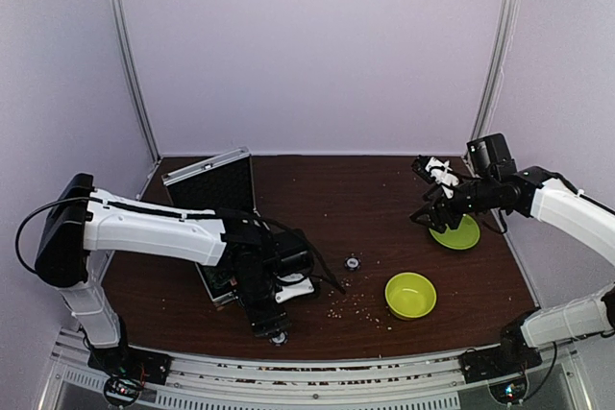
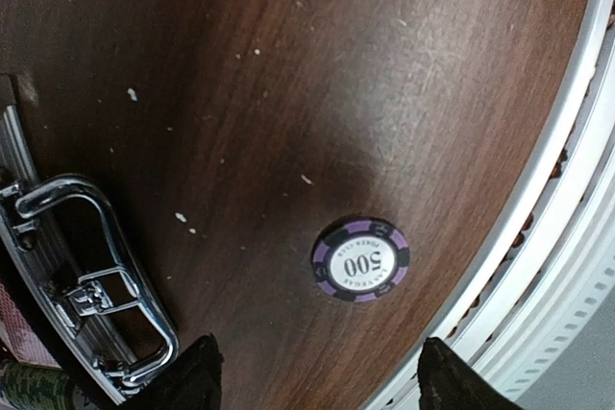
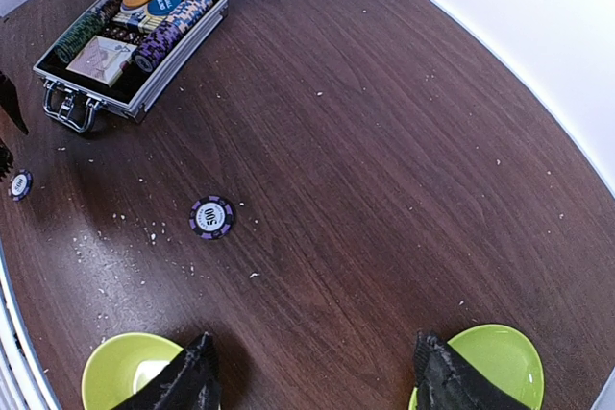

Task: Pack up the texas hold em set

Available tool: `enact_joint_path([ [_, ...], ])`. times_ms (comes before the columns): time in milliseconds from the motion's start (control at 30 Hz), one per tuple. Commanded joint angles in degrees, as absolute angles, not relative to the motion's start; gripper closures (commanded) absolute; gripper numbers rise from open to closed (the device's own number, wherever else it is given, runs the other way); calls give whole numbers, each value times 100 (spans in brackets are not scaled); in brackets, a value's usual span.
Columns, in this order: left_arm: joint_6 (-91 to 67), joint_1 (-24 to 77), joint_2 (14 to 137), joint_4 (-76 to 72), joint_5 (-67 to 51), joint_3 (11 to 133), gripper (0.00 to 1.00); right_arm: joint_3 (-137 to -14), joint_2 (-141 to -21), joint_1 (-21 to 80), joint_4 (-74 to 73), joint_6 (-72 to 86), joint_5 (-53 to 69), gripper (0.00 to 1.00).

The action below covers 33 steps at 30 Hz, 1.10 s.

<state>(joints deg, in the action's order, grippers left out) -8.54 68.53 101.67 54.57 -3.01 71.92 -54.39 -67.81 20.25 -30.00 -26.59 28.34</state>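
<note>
The silver case (image 1: 211, 182) stands open at the left, partly hidden by my left arm. Inside it (image 3: 187, 50) lie rows of striped chips (image 3: 173, 26), orange and blue buttons and a card deck (image 3: 101, 57). A purple 500 chip (image 2: 360, 259) lies on the table near the front rail. My left gripper (image 2: 322, 381) hovers open just short of it, holding nothing, with the case handle (image 2: 96, 276) to its left. Another purple chip (image 3: 212, 217) lies mid-table (image 1: 353, 262). My right gripper (image 3: 312, 376) hangs open and empty above the table at the right (image 1: 423, 218).
A lime-green bowl (image 1: 410, 295) sits front right, and a lime-green plate (image 1: 455, 233) lies below my right arm. Small crumbs are scattered over the dark wood. The metal front rail (image 2: 567, 237) runs close to the near chip.
</note>
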Motion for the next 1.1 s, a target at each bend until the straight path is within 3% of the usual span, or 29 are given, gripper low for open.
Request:
enact_joint_path([
  [0, -835, 6870, 10193, 5267, -275, 6958, 28, -5497, -6633, 2012, -3018, -2667, 2921, 31],
  [600, -581, 6873, 10088, 5211, -215, 6807, 22, -5501, -6617, 2004, -2975, -2591, 2637, 30],
  [900, -216, 6872, 10423, 4614, -581, 6825, 32, -5457, -6636, 2004, -2986, -2709, 2538, 29],
  [1067, -161, 6908, 10629, 4509, -540, 6821, 32, -5458, -6657, 2004, -3013, -2763, 2522, 29],
])
